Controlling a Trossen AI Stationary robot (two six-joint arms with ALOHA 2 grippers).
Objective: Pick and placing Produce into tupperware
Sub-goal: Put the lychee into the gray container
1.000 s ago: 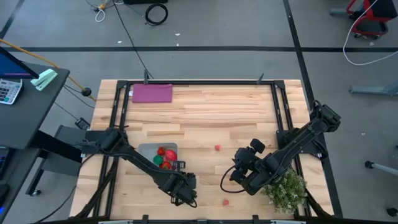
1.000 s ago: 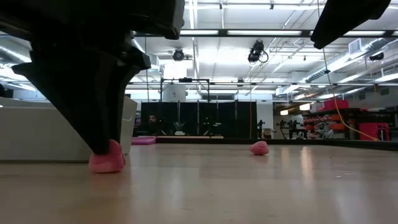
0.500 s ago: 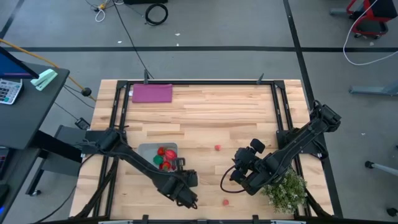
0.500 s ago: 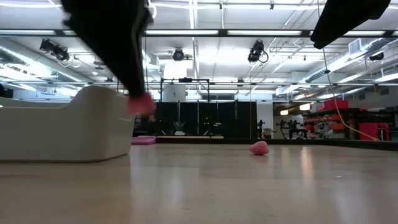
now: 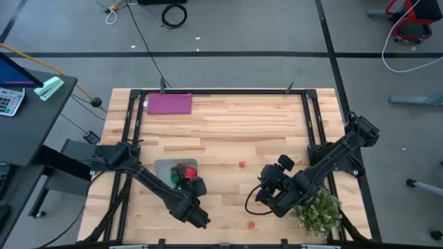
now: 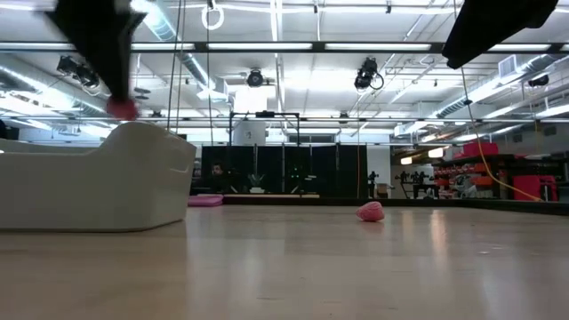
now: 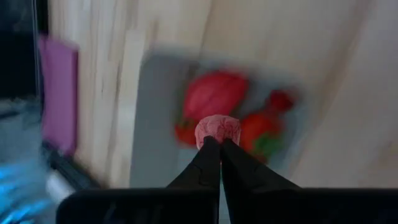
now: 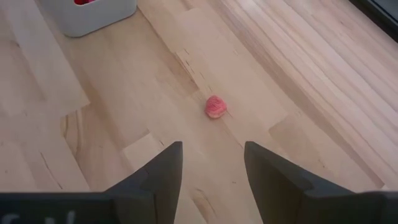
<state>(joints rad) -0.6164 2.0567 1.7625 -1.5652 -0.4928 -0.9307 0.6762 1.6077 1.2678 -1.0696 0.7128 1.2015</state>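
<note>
The tupperware [image 5: 166, 168] is a shallow grey-white container [image 6: 89, 182] on the table's near left part. It holds red produce [image 7: 214, 96] and one green piece. My left gripper [image 7: 219, 144] is shut on a small pink piece [image 7: 217, 129] and hangs above the container's near right corner [image 5: 192, 185]. Another pink piece [image 5: 242, 164] lies on the bare wood mid-table, and a red one [image 5: 251, 224] lies close to the near edge. My right gripper [image 8: 211, 174] is open, well above the table [image 5: 261, 192], a short way from the loose pink piece [image 8: 215, 107]. My left gripper pinches the pink piece [image 7: 217, 134] between its two fingertips, only at their free ends. The fingers come from above, pointing down. The piece [image 6: 123, 108] is lifted clear, higher than the container's rim.
A bushy pale-green plant [image 5: 318, 211] sits at the near right corner, beside my right arm. A flat purple mat [image 5: 169, 104] lies at the far left edge. Bare wood stretches between the container and the right gripper.
My left gripper, shut on the pink piece, has lifted it off the table close to the near edge and carried it up and toward the far left, over the tupperware.
</note>
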